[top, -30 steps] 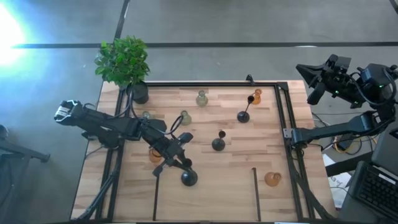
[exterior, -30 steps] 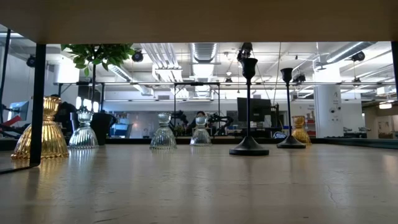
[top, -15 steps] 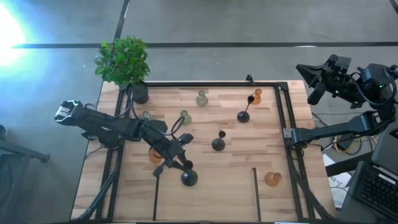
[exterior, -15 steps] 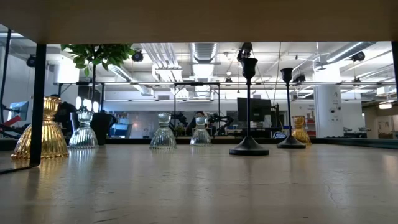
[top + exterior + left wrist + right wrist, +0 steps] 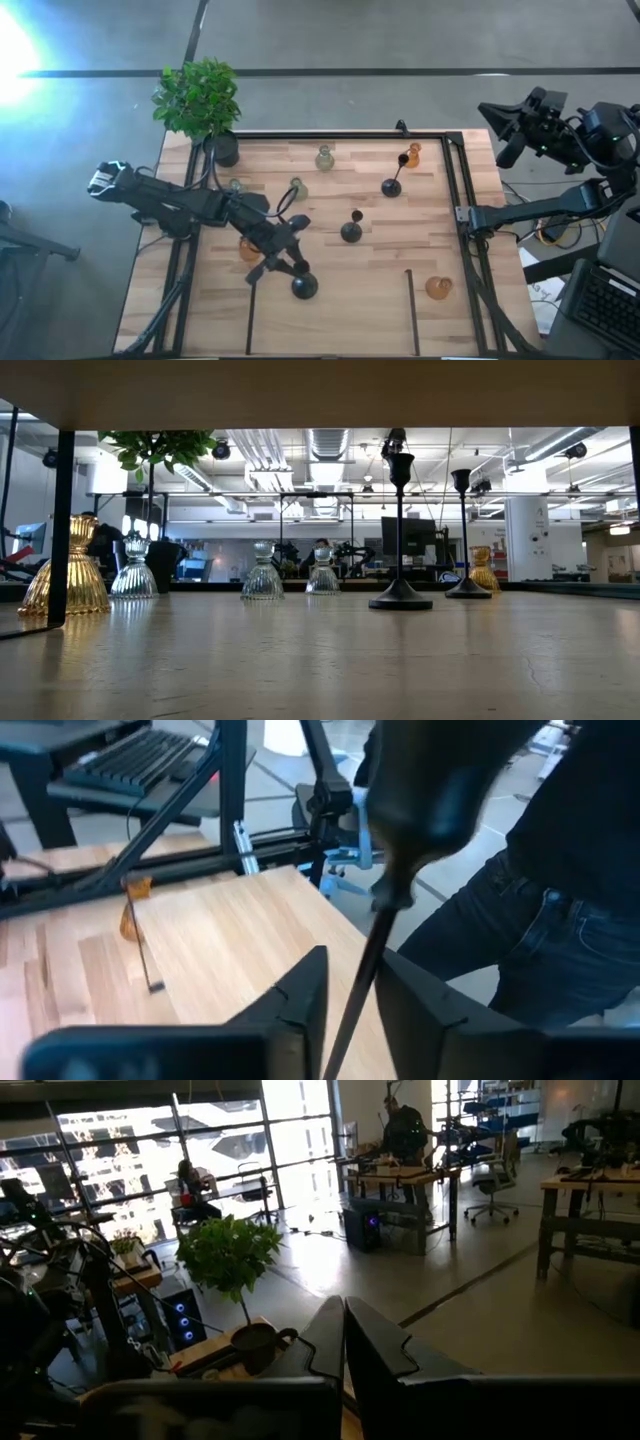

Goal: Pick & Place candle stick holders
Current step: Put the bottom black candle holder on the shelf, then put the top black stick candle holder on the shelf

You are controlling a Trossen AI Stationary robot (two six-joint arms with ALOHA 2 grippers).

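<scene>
left gripper (image 5: 285, 262): fingers (image 5: 300, 1005) slightly parted around the black candlestick (image 5: 303, 286) stem, grip not certain, likely releasing so it stands on its base | place: near-left of table (image 5: 380, 320) | right gripper (image 5: 343, 1335): shut, empty, parked off the far-right corner

left gripper (image 5: 283, 258) parted, right gripper (image 5: 344, 1342) closed (parked)

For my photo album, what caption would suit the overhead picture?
Left gripper poised around a tall black candle stick holder on the wooden table; right gripper parked off the table's edge.
</scene>
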